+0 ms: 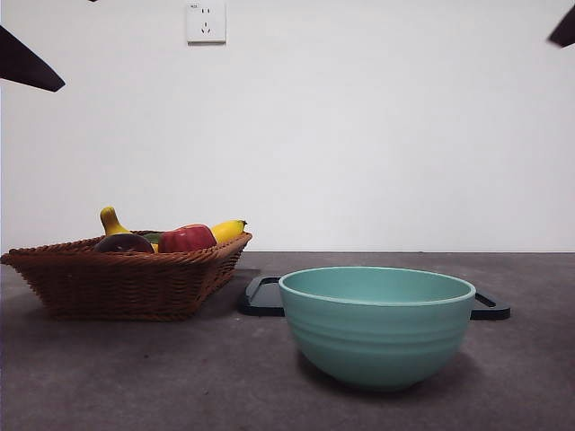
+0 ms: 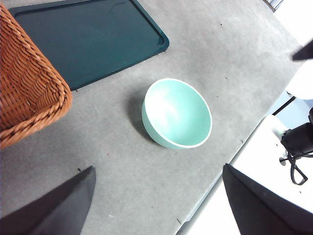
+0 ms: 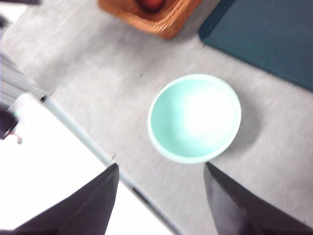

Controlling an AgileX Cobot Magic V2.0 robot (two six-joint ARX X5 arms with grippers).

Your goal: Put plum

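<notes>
- The left gripper (image 2: 156, 205) is held high above the table (image 2: 234, 58) with its two black jaws spread wide apart and nothing between them.
- The right gripper (image 3: 161, 200) is likewise held high, its jaws parted and empty; its wrist picture is blurred.
- Nearest below both grippers, the pale green bowl (image 1: 377, 325) is seen standing upright on the grey table, just ahead of each pair of jaws in the wrist views; no contents are seen in it (image 2: 177, 113) (image 3: 194, 117).
- Just behind the bowl, a dark tray (image 1: 260, 296) is laid flat on the table, its rim partly hidden by the bowl in the front view; in the left wrist view its bare surface (image 2: 93, 39) is seen beyond the bowl.
- Farther off, beside the tray, the brown wicker basket (image 1: 117, 283) is placed; only a corner of it (image 2: 29, 98) is caught by the left wrist view, and an edge (image 3: 161, 19) by the right wrist view.
- The plum (image 1: 124, 242) is seen lying inside the basket, well apart from both grippers and touched by neither.
- Beside the plum in the basket, a red apple (image 1: 186, 239) and a yellow banana (image 1: 228, 230) are found.
- On the far wall, a white socket (image 1: 206, 21) is mounted.
</notes>
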